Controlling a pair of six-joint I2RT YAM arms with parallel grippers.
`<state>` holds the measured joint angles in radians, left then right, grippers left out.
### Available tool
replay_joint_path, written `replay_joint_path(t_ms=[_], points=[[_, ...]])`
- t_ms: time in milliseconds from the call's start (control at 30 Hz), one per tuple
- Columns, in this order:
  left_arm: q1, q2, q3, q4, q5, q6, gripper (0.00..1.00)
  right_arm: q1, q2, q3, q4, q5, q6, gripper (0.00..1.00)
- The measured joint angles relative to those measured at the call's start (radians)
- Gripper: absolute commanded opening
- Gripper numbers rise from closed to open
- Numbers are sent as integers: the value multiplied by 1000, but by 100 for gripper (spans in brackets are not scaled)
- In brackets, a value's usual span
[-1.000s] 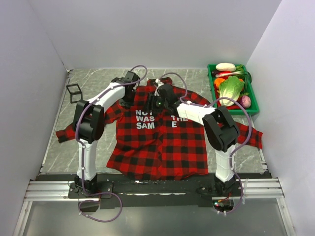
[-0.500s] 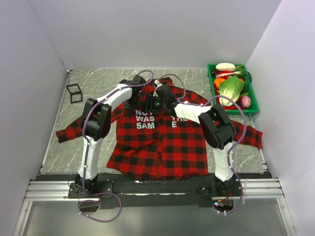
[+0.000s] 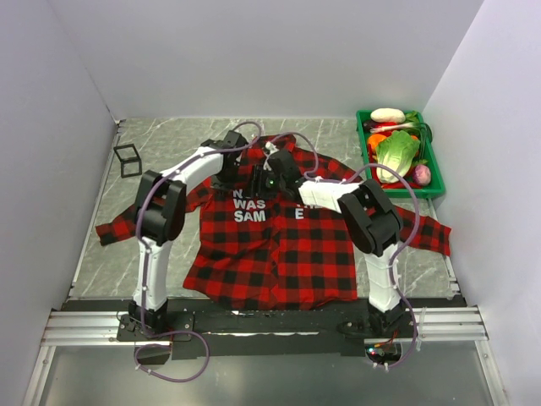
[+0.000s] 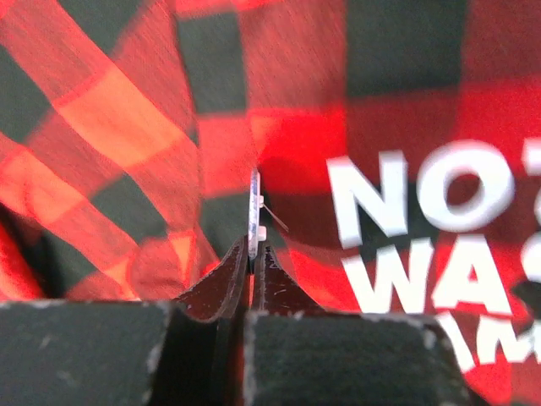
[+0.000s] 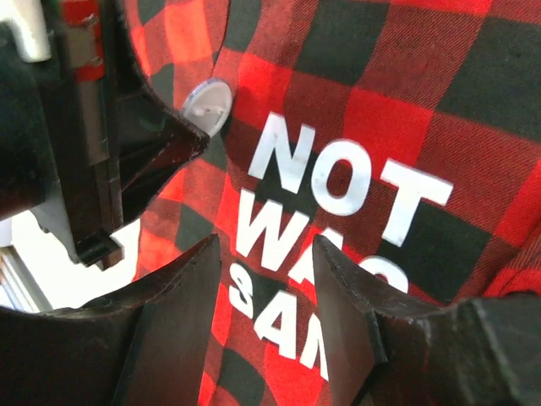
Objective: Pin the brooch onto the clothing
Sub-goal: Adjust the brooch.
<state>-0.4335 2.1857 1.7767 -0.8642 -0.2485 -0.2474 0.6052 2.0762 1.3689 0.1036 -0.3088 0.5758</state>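
Your left pincer (image 4: 252,252) clamps brooch (image 4: 254,199) at shirt (image 4: 397,76); right pincer (image 5: 264,254) apart. Looks not pinned yet.

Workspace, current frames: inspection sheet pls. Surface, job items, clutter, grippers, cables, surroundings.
Surface: grey marbled table, bare where the shirt does not cover it.
Job's things: shirt spread out, collar at the far side. The brooch is held edge-on just above the cloth, left of the letter N; not yet seen pinned.
Clutter: black wire cube left of the shirt; green tray of toy vegetables at the far right.
Grippers: left gripper shut on the brooch; right gripper open, above the lettering, holding nothing.
Cables: purple cables loop along both arms and at the left base; none seen snagged.
Surroundings: plain white walls on three sides.
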Motion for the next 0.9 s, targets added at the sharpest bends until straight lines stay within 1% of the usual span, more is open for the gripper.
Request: replay_joint_path(t_ms=[100,167,267,300,433,567,733,900], points=[[3,-80,-87,35,84,11,1,0,-51,-64,10,-5,-8,57],[9,-140,-117,43,187,26,1,0,-122,-124,-5,2,-31,56],[20,-203,-119,58,372,46,1,1,-263,-180,-58,41,-92,54],[26,-216,-119,62,434,52,1,1,-315,-188,-78,56,-121,51],[42,-225,-119,66,695,75,1,1,-494,-206,-128,87,-245,46],[51,-225,-120,67,879,87,1,1,-627,-231,-167,93,-349,42],[61,-229,-121,68,1057,96,2,3,-650,-225,-249,82,-462,40],[68,-240,-139,74,1136,97,2,18,-631,-225,-329,63,-549,40]])
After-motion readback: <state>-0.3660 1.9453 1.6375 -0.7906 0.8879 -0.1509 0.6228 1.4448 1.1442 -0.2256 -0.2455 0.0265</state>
